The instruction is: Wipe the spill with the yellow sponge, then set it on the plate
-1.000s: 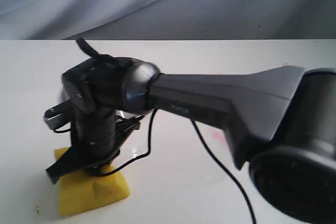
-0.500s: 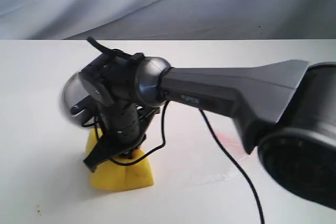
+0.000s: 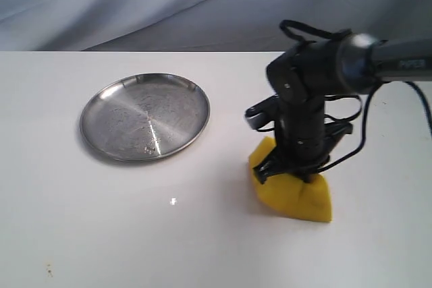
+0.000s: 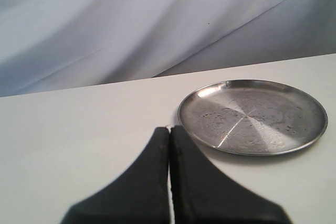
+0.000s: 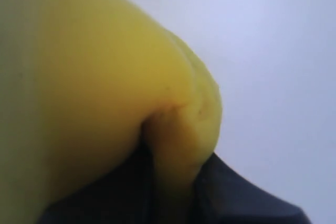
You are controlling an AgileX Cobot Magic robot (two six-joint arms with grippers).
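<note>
Exterior view
Table (image 3: 74, 227): white surface filling the lower three quarters of the frame.
Backdrop (image 3: 135, 5): grey-blue draped cloth across the top of the frame.
Plate (image 3: 145, 118): round silver metal dish, left of centre, flat on the table with nothing in it; well apart from the sponge.
Yellow sponge (image 3: 297, 197): right of centre, low in the frame, resting on the table; its top is squeezed into a peak.
Right arm (image 3: 351, 62): dark, reaching in from the upper right edge and bending straight down over the sponge.
Right gripper (image 3: 293, 172): pointing down, jaws closed tight on the top of the yellow sponge.

Left wrist view
Left gripper (image 4: 169, 129): two black fingers pressed together to a point, with only a hairline seam between them and nothing held; it hangs over bare table.
Plate (image 4: 252, 118): beyond the fingertips and off to one side, apart from them; its scratched surface shines.

Right wrist view
Yellow sponge (image 5: 94, 77): very close and blurred, taking up most of the picture, with a deep fold where it is pinched.
Fingers (image 5: 231, 195): dark, clamped on either side of that fold.
Table (image 5: 278, 51): plain white behind the sponge.
</note>
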